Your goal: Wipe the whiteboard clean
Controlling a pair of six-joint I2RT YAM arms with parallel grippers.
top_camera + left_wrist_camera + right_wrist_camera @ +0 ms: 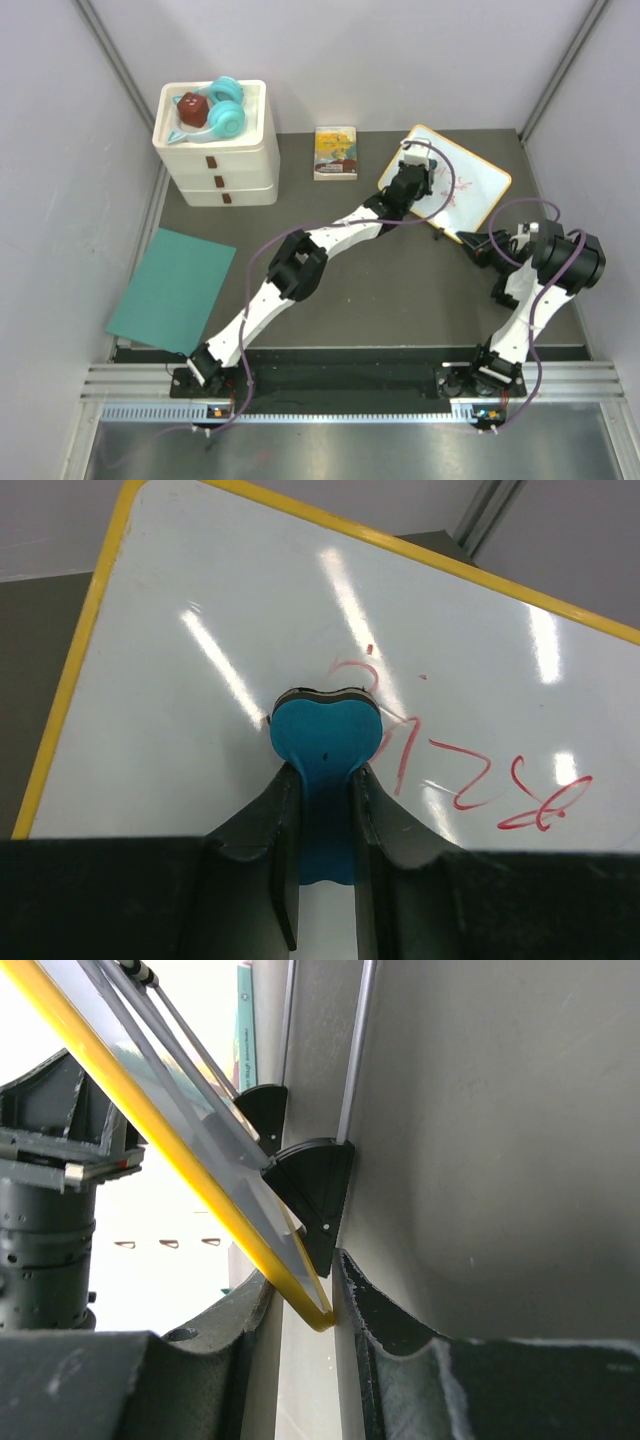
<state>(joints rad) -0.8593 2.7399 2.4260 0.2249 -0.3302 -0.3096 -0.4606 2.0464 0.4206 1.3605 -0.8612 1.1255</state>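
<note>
The whiteboard (478, 182), white with a yellow frame, sits tilted at the back right with red scribbles (455, 190) on it. My left gripper (413, 175) reaches over its left part. In the left wrist view the left gripper (323, 772) is shut on a blue eraser (325, 730), which presses on the whiteboard (200, 620) just left of the red scribbles (470, 780). My right gripper (478, 243) is at the board's near corner. In the right wrist view the right gripper (305, 1272) is shut on the yellow frame (240, 1225), beside a black foot (315, 1180).
A white drawer unit (222, 165) with teal headphones (228, 105) and a dark red object on top stands at the back left. A small yellow picture book (335, 152) lies at the back middle. A teal flat sheet (172, 290) lies at the left. Grey walls stand on three sides.
</note>
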